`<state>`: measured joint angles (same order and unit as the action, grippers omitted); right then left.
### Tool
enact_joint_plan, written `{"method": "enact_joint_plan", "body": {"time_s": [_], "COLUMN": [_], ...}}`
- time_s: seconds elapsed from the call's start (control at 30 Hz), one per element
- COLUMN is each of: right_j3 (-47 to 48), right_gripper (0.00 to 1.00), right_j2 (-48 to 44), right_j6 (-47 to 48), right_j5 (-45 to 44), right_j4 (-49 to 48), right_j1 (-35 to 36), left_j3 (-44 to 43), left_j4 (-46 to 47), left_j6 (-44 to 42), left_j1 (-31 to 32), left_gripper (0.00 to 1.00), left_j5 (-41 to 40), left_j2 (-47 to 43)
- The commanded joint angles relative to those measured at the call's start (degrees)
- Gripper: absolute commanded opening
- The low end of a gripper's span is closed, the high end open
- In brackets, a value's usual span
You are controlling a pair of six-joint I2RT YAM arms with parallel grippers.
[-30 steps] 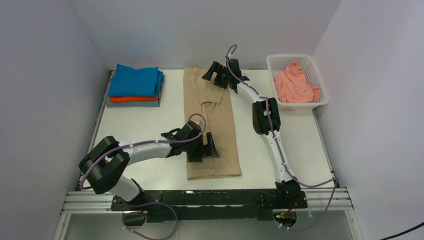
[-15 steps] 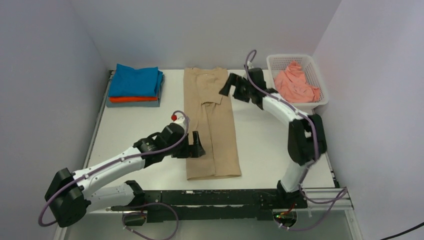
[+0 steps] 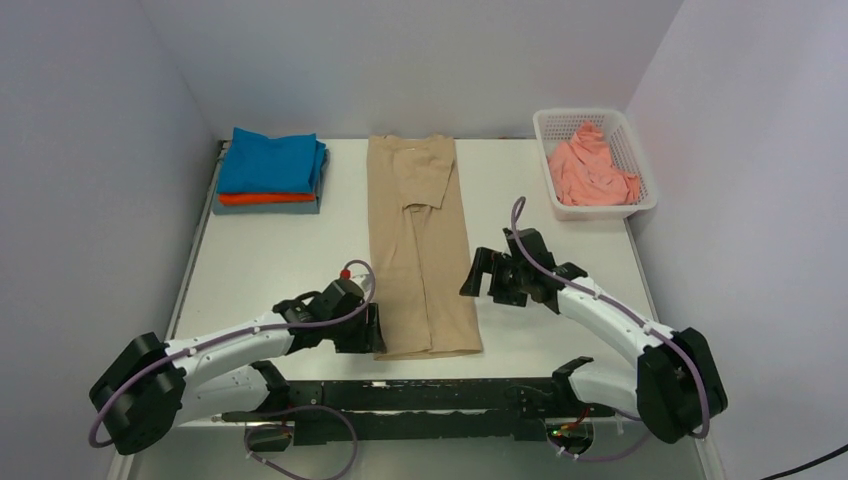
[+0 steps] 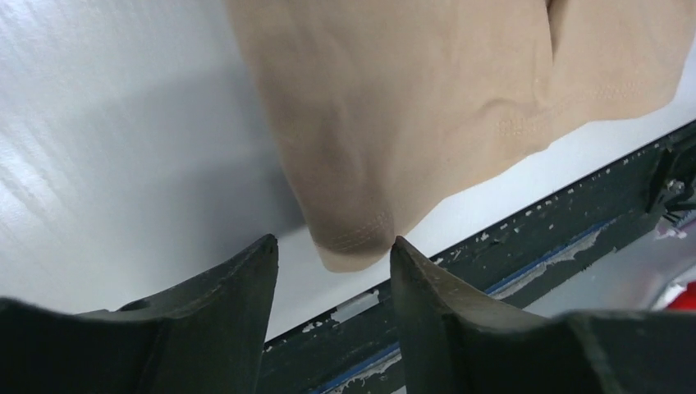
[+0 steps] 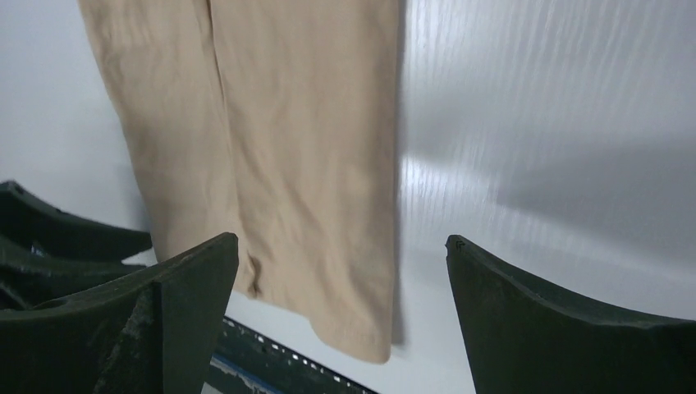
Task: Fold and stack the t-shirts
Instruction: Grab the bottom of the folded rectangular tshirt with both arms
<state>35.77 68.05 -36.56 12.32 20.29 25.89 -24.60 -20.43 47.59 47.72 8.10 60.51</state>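
1. While the tan shirt (image 3: 420,250) lies flat as a long strip down the middle of the counter (image 3: 270,270), collar far and hem near, both arms sit low at the hem end. Judged step: grip the two near corners for a crosswise fold toward the collar.
2. Left end effector (image 3: 373,330): fingers spread, nothing pinched. In the wrist view the near-left hem corner (image 4: 353,242) lies in the gap between them.
3. Right end effector (image 3: 478,278): spread wide, just beside the shirt's right edge, clear of the cloth and farther from the hem than the left one.
4. To do it well:
   - Bring the right one down to the near-right corner so that both grips match.
   - Slide a lower finger under every layer, since the strip is doubled and a shallow pinch may lift only the top ply.
   - Raise both corners together and level, or the fold will skew.
5. Surface: smooth white counter, faint sheen. I expect the cloth to slide on it readily, so a sideways drag may pull the strip crooked. A black rail (image 3: 420,395) runs just beyond the hem.
6. Room:
   - Pale walls (image 3: 420,60) close in on three sides.
   - The stack (image 3: 268,180) sits at the far-left corner, blue over orange-red over grey.
   - The pink shirt (image 3: 590,170) lies crumpled in the basket (image 3: 640,205) at far right.
   - Both are well apart from the strip.
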Motion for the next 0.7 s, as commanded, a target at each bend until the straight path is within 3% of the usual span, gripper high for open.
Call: {"method": "enact_joint_plan", "body": {"time_s": [0.0, 0.13, 0.23, 0.4, 0.6, 0.67], "right_j3": [-3.5, -7.6, -8.0, -10.0, -13.1, -13.2], "right_gripper": [0.98, 0.92, 0.81, 0.71, 0.56, 0.47], "right_j2": [-4.2, -5.3, -5.1, -5.2, -2.3, -0.8], "right_j6": [-1.0, -3.2, -4.1, -6.2, -9.1, -9.5], "right_j5": [2.7, 4.7, 5.8, 4.9, 6.3, 6.6], "right_j4": [3.6, 2.5, 3.1, 4.3, -1.2, -1.9], "right_j1": [3.1, 5.2, 6.9, 9.1, 10.3, 11.1], "left_j3": [1.1, 1.2, 1.6, 1.7, 1.8, 1.7], "left_j4": [2.0, 0.5, 0.2, 0.9, 1.8, 1.8], "left_j6": [1.1, 1.7, 1.9, 2.7, 2.6, 2.5], "left_j1": [0.1, 0.1, 0.1, 0.1, 0.1, 0.1], "left_gripper": [0.54, 0.39, 0.36, 0.32, 0.14, 0.01], "left_j5": [3.2, 2.8, 1.9, 0.6, 1.2, 1.5], "left_j2": [2.1, 2.9, 2.6, 4.2, 5.7, 6.0]}}
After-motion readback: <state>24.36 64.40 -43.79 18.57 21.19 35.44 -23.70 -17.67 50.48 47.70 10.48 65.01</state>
